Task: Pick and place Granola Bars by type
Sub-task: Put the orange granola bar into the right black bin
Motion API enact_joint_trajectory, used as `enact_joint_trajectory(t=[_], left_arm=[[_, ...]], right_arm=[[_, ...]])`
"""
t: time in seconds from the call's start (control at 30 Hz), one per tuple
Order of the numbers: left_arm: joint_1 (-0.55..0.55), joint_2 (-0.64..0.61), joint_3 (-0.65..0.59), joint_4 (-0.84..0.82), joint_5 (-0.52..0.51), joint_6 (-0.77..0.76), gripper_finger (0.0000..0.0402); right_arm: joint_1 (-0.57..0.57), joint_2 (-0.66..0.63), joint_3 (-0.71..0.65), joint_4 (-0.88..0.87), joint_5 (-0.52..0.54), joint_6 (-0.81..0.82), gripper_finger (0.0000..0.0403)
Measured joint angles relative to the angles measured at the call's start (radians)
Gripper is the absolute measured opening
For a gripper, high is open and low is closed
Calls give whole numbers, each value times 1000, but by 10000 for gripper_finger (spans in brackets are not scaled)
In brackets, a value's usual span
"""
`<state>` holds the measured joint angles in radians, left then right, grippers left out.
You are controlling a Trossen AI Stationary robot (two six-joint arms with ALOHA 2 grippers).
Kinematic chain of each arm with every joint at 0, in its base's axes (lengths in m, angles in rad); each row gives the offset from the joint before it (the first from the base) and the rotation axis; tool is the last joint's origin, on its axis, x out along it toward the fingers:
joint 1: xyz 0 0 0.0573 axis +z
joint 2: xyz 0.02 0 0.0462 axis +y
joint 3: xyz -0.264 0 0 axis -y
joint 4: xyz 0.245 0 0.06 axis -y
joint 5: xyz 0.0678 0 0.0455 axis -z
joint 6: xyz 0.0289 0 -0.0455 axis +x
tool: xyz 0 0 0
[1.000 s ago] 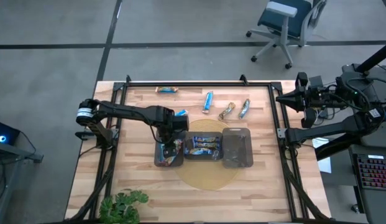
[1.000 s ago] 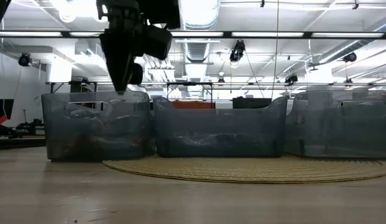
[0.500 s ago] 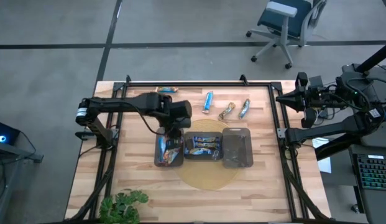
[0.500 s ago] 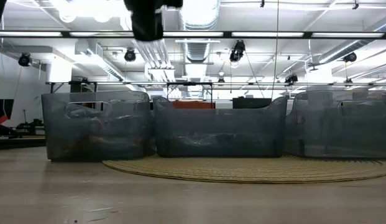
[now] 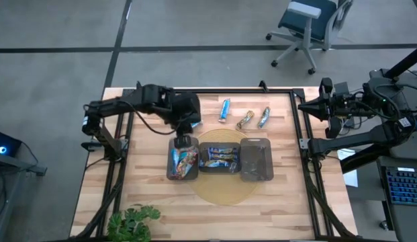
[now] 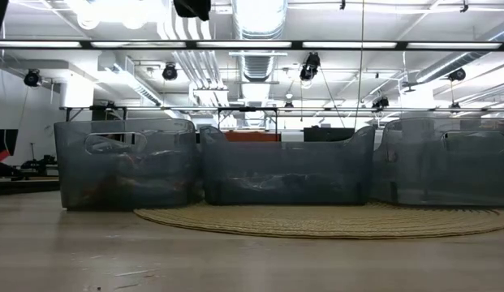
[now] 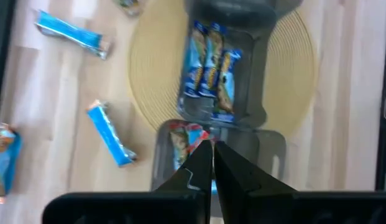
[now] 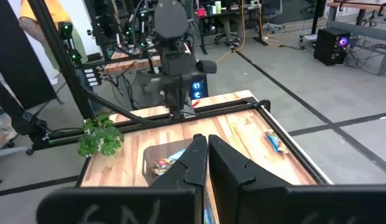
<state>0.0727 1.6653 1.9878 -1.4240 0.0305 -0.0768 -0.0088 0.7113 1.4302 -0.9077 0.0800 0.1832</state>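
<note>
Left of centre in the high view, the left tray holds the mixed blue and red bars; the middle tray holds blue bars, and the right tray looks empty, so the sort by type is partly done. Five loose bars lie along the upper part of the table, among them a blue one at upper centre. The left gripper hangs above the left tray's far end, its arm bent in from the upper left, fingers pressed together and carrying nothing. The right gripper waits off the right edge, pinched closed, empty.
</note>
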Motion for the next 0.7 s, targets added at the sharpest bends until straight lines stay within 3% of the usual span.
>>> enact_joint_trajectory(t=[0.23, 0.7], left_arm=[[79, 0, 58, 2, -21, 44, 0], [323, 4, 45, 13, -33, 144, 0]], right_arm=[[0, 0, 0, 0, 0, 0, 8], [0, 0, 0, 0, 0, 0, 8]])
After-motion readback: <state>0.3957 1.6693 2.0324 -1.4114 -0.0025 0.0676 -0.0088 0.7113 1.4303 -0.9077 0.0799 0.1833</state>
